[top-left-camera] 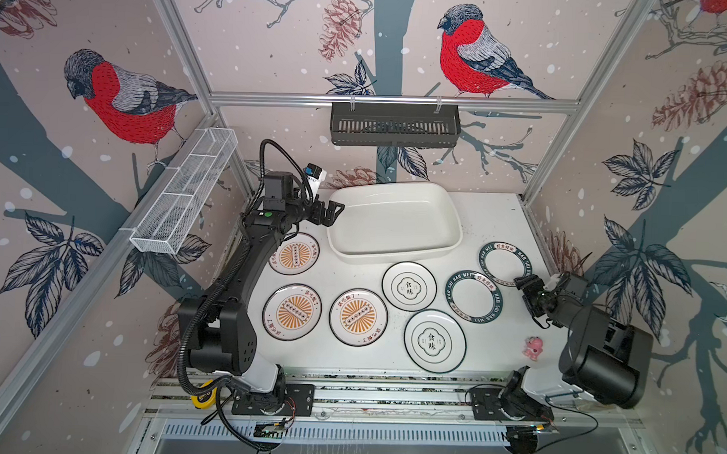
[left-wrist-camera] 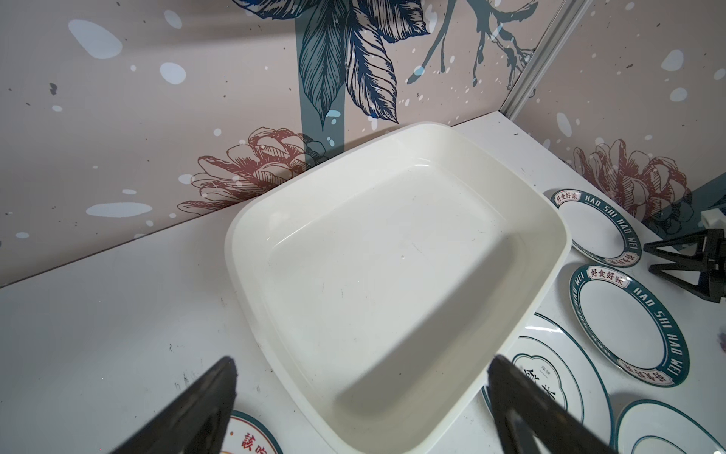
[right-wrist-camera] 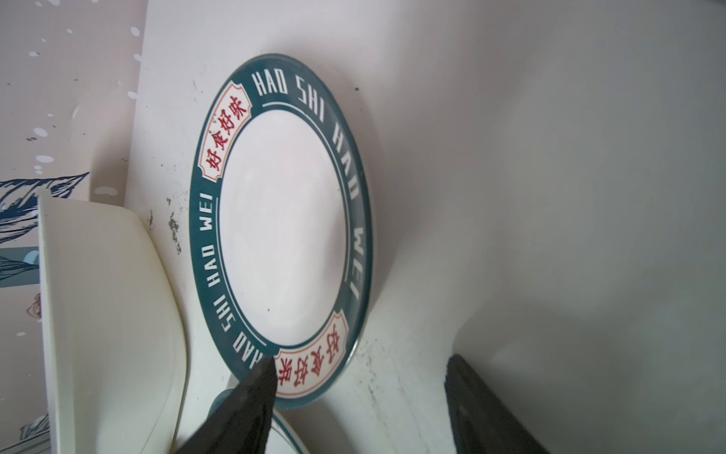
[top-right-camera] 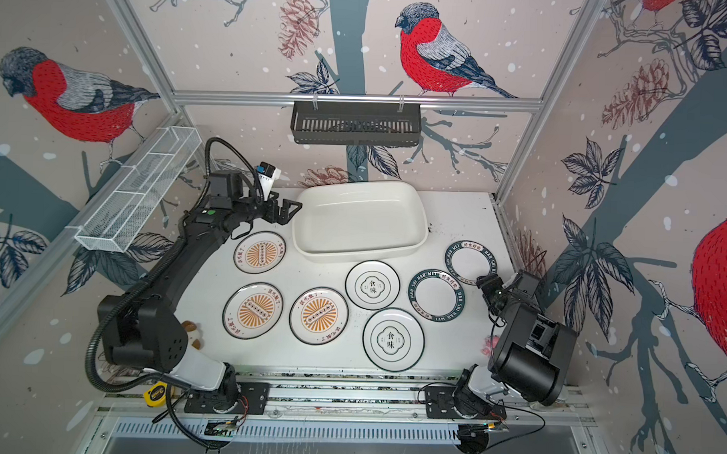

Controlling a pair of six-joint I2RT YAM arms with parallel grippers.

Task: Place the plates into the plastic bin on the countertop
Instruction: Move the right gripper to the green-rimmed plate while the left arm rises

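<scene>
**Step in hand:** first pick. All seven plates lie flat on the tabletop point(top-left-camera: 494, 357) and the bin point(top-left-camera: 394, 253) is empty.

**Right pincer** point(top-left-camera: 526, 294): low over the tabletop at the near rim of the teal plate point(top-left-camera: 503, 262), which lies directly ahead of it. In the right wrist view the right pincer point(right-wrist-camera: 361, 363) has its jaws apart. One finger point(right-wrist-camera: 255, 393) lies over the teal plate point(right-wrist-camera: 283, 232) at its red-lettered panel, and the other is off the plate, over bare tabletop. Nothing is gripped. I cannot tell whether the inner finger touches the rim. The second teal plate point(top-left-camera: 473, 297) sits just beside this pincer on its inner side. The bin point(right-wrist-camera: 110, 295) is beyond the teal plate and to that same side, near but apart.

**Left pincer** point(top-left-camera: 333, 214): jaws wide apart and empty, raised well above the bin's short end. In the left wrist view the left pincer point(left-wrist-camera: 363, 361) looks at a slant into the bare bin point(left-wrist-camera: 251, 220).

**Other plates:** three sunburst plates point(top-left-camera: 292, 312) lie on the near side of and below the left pincer. Two emblem plates point(top-left-camera: 409, 286) lie between the two pincers, in front of the bin.

**Next move (judgement):** the right pincer should pinch the rim between its fingers, with the outer finger getting under the plate's thin edge. It then lifts clear of the second teal plate, carries over the bin wall and releases low. The plate looks glossy and flat, so a shallow bite may slip. The left pincer seems too high to steady the bin.
</scene>
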